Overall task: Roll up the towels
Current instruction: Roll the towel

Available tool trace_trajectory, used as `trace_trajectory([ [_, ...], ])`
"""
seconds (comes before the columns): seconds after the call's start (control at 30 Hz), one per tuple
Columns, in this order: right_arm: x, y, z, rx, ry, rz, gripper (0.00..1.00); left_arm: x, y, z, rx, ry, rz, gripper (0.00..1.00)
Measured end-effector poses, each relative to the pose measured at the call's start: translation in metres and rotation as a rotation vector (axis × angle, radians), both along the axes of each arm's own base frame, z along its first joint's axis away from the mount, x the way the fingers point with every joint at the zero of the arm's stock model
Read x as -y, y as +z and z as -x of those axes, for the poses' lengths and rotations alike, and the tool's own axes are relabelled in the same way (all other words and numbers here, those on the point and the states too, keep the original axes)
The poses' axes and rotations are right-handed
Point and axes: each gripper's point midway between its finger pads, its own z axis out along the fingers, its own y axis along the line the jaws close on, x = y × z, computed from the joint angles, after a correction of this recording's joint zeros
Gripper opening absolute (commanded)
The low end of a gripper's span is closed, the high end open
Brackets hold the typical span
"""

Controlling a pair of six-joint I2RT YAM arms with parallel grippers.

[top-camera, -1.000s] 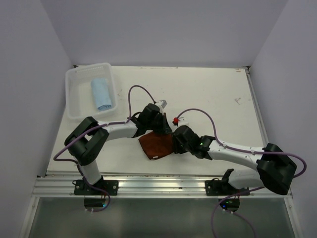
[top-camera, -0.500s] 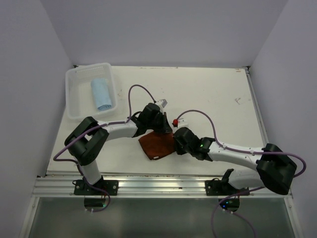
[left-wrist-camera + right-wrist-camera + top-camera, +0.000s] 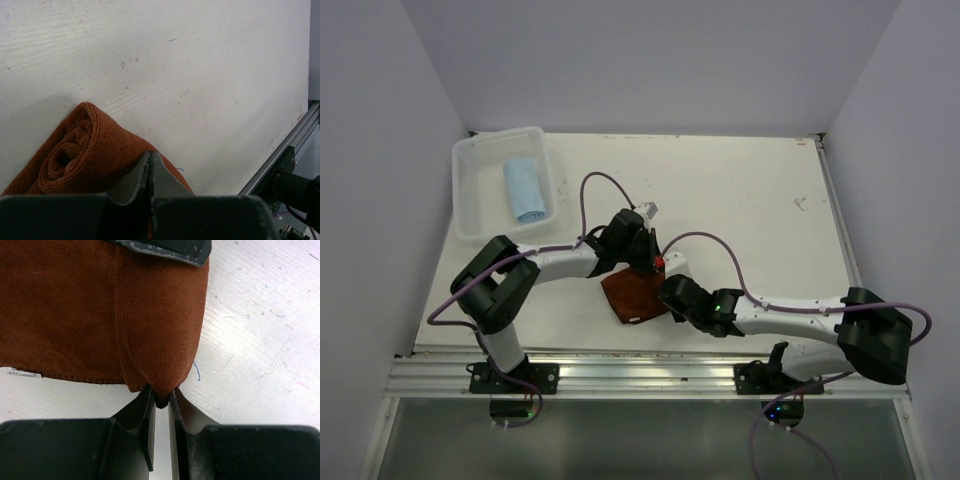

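Note:
A rust-brown towel (image 3: 632,293) lies near the table's front middle, partly rolled. In the left wrist view its rolled end (image 3: 75,155) shows a spiral. My left gripper (image 3: 642,257) is shut, its closed fingertips (image 3: 150,157) pressed on the roll's far side. My right gripper (image 3: 665,290) is shut on the towel's roll end (image 3: 161,360), pinching the cloth between its fingertips (image 3: 161,399). A light blue rolled towel (image 3: 525,187) lies in the clear bin (image 3: 470,195) at the back left.
The white table (image 3: 750,200) stretches back and right of the arms. A metal rail (image 3: 650,372) runs along the front edge. White walls close in the sides. A purple cable loops above each arm.
My right gripper has moved only slightly along the towel's right edge, and the brown towel looks about the same. The left gripper has barely shifted.

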Motion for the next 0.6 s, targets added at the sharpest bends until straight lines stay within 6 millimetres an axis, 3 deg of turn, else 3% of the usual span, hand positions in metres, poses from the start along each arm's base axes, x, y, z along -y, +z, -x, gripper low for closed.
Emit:
trace_trajectory([
  [0.17, -0.002, -0.002, 0.002, 0.036, 0.021, 0.064, 0.00, -0.003, 0.003, 0.001, -0.002, 0.006, -0.008, 0.00],
  [0.43, -0.006, 0.000, 0.003, 0.082, 0.031, 0.139, 0.00, -0.003, 0.028, -0.002, 0.045, 0.018, 0.028, 0.00],
  [0.6, -0.011, 0.001, 0.006, 0.109, 0.042, 0.182, 0.00, -0.002, 0.030, -0.003, 0.043, 0.023, 0.036, 0.00],
])
